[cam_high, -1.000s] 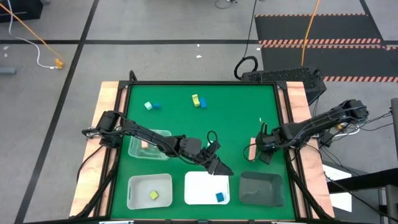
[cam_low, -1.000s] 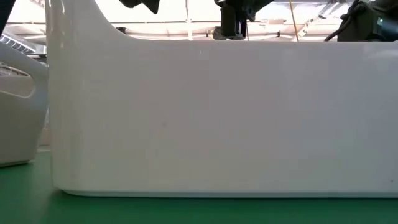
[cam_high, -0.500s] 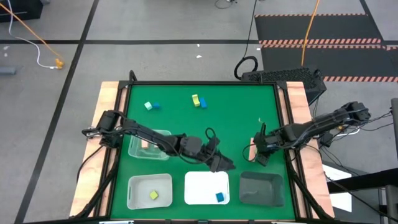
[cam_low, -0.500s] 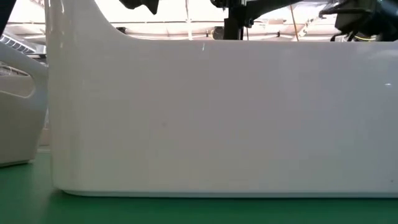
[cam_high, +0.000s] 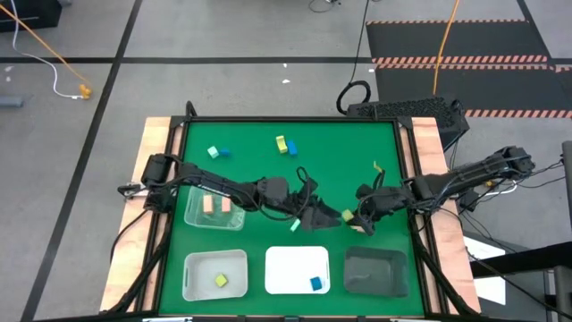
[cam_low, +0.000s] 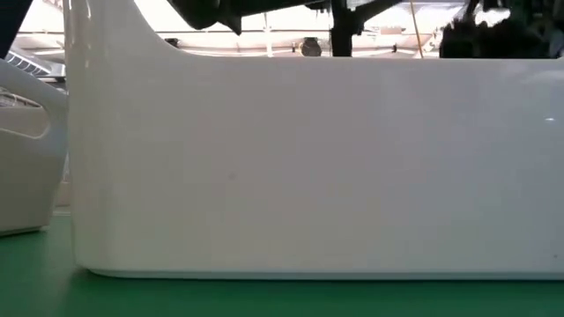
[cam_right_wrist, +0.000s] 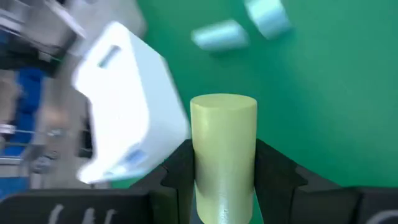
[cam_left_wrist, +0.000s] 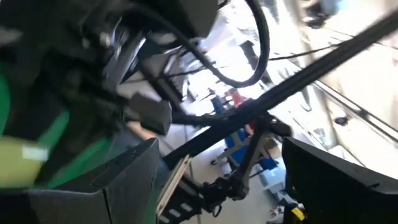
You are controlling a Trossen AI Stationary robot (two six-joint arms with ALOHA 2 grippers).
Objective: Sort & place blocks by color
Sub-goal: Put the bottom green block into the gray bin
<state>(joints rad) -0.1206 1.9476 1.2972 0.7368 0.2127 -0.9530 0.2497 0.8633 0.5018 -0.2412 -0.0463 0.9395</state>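
Observation:
My right gripper [cam_high: 351, 217] [cam_right_wrist: 224, 163] is at the table's centre right, shut on a pale yellow-green short bar [cam_right_wrist: 224, 127]. My left gripper [cam_high: 315, 216] hovers just left of it, open, above the green mat. A mint block [cam_high: 293, 224] lies on the mat beside the left gripper; the right wrist view shows two mint blocks [cam_right_wrist: 217, 35] [cam_right_wrist: 267, 16]. Near the far edge lie a mint block [cam_high: 213, 152], two blue blocks [cam_high: 223, 152] [cam_high: 291, 148] and a yellow-green one [cam_high: 281, 141]. My right gripper pinches the yellow-green bar between its two fingers, which sit on the bar's opposite long sides near its rear end [cam_right_wrist: 224, 180]. The bar lies along the fingers and sticks out past their tips. It is lifted clear of the mat.
A clear tray [cam_high: 192, 215] holds two pink blocks [cam_high: 216, 205]. At the near edge stand a white tray [cam_high: 192, 268] with a yellow-green block [cam_high: 221, 281], a white tray [cam_high: 286, 268] with a blue block [cam_high: 315, 283], and a dark tray [cam_high: 375, 270]. A white tray wall [cam_low: 308, 158] blocks the low view.
My left gripper has drawn back from over the middle white tray toward the table's centre, uncovering the pink blocks in the clear tray. My right gripper has moved toward the table's left with the bar, closing in on the left gripper.

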